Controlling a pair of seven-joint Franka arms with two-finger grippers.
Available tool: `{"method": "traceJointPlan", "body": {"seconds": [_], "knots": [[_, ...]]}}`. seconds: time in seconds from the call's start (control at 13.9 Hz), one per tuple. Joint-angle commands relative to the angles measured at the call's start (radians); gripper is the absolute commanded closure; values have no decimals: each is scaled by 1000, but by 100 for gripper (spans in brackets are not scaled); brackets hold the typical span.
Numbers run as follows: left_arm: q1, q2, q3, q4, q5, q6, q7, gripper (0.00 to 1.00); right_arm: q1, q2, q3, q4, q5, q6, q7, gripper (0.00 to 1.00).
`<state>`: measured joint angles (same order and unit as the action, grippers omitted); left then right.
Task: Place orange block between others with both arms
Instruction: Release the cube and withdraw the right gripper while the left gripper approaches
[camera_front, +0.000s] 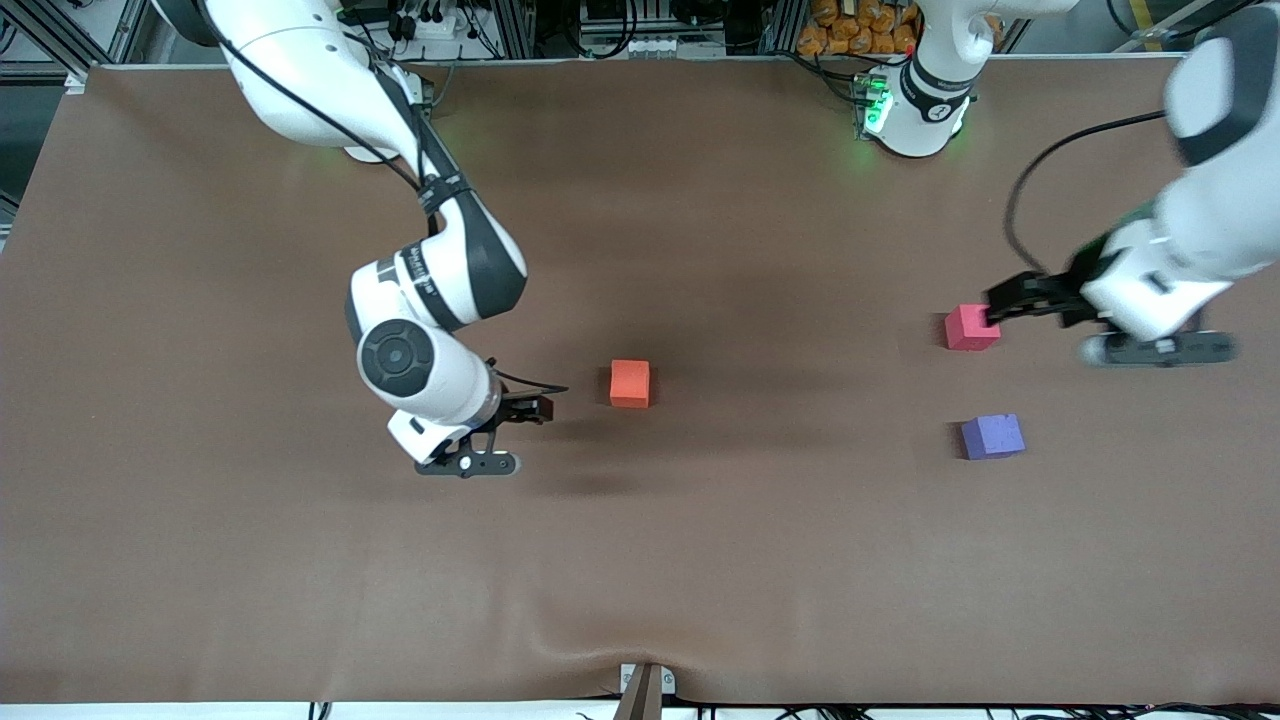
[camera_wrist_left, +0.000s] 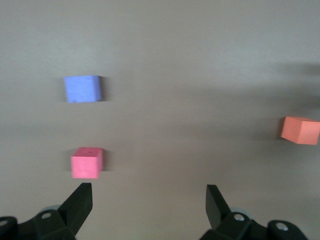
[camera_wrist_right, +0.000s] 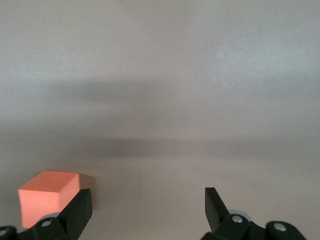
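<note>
The orange block (camera_front: 630, 384) lay untouched mid-table, well apart from the others – the approach was judged underway, and the right gripper (camera_front: 530, 410), jaws wide like the left gripper (camera_front: 1010, 300) by the pink cube (camera_front: 970, 327), needed centring on the block at its 8 o'clock.

Both arms are built of large, rounded white shells joined by black bands. The right arm (camera_front: 430, 300) shows a round dark grey cap with concentric rings on one joint, small light lettering on a dark band, and a thin black cable strapped along its length. The left arm (camera_front: 1190, 230) carries a looping black cable, and its white base glows with green lights. Each arm ends in a black two-finger claw: right claw (camera_front: 540, 408), left claw (camera_front: 1000, 305), with silver screws in the finger mounts.
</note>
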<state>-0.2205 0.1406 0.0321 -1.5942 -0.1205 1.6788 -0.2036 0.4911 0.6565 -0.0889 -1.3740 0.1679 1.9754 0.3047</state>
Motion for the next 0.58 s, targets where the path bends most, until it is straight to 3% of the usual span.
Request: {"method": "traceJointPlan", "body": {"seconds": [0.0,0.5], "knots": [[-43,49,8,62,-13,-8,-40,0,-78,-44,15,-36,-16,-3,-151,0],[-199,187,2,137,-14,91,-235,0,-184,-43,15,-23,-45,43,-430,0]]}}
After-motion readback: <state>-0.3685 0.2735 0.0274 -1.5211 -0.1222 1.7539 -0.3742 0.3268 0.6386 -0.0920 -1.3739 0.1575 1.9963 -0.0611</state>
